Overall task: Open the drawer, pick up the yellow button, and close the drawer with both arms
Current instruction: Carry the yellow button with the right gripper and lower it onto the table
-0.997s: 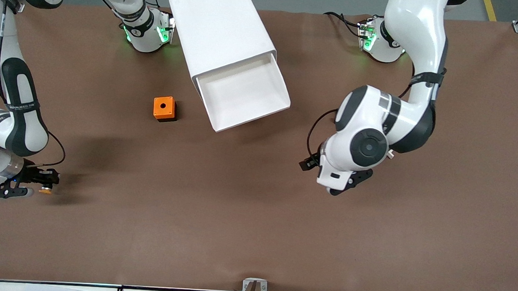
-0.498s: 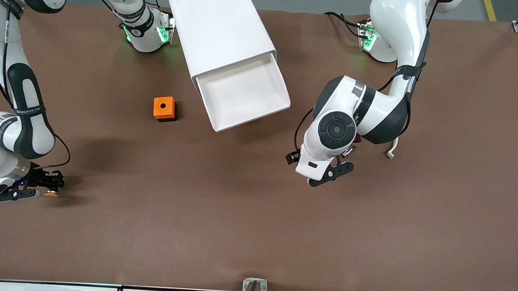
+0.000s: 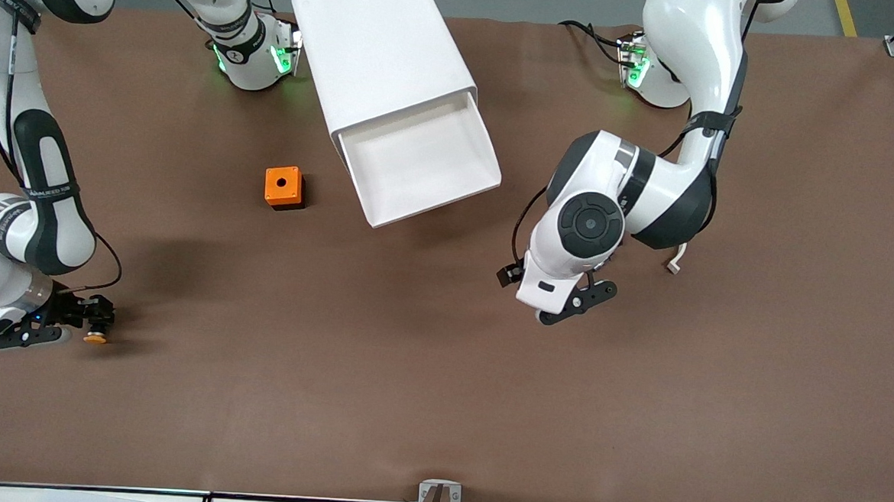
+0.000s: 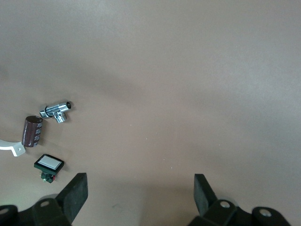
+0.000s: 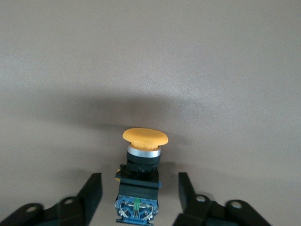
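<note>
Right gripper (image 5: 139, 197) low over the tabletop (image 3: 439, 404) at the right arm's end, nearer the front camera than the orange cube (image 3: 282, 186); fingers (image 5: 92, 192) parted, clear of the button (image 5: 143, 167) lying between them. Left gripper (image 4: 140, 195) wide open, empty, over bare tabletop near the drawer (image 3: 419, 162), which stands pulled out.

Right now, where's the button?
On the table at the right arm's end, the button sits between the right claw's open fingers, nearer the front camera than the orange box.
</note>
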### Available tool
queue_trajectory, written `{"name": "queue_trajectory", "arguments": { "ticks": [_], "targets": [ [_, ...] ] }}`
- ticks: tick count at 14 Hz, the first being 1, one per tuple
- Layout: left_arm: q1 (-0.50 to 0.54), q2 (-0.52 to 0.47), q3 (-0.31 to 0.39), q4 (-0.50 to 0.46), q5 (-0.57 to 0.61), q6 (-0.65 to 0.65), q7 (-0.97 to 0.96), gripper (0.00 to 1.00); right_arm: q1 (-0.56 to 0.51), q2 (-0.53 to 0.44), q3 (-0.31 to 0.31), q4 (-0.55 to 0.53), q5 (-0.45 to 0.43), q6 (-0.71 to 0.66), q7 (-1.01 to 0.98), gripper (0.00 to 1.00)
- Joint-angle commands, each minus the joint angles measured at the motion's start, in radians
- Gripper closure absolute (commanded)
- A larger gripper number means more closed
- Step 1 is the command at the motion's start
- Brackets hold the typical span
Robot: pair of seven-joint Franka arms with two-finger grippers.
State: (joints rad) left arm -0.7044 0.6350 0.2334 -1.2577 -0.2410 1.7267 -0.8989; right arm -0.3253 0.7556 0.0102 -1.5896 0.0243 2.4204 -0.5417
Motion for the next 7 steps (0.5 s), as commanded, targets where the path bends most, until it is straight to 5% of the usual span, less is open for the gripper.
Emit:
{"name": "queue_trajectory", "arguments": {
  "ticks": [1, 7],
  "targets": [
    [-0.003, -0.023, 0.001, -0.020, 0.020, 0.008, 0.017, 0.01, -0.006, 0.004, 0.007, 0.026, 0.016, -0.006, -0.007, 0.00],
    [-0.004, -0.032, 0.001, -0.023, 0.020, 0.001, 0.012, 0.01, 0.003, -0.044, 0.008, 0.031, 0.014, -0.122, 0.074, 0.00]
  ]
}}
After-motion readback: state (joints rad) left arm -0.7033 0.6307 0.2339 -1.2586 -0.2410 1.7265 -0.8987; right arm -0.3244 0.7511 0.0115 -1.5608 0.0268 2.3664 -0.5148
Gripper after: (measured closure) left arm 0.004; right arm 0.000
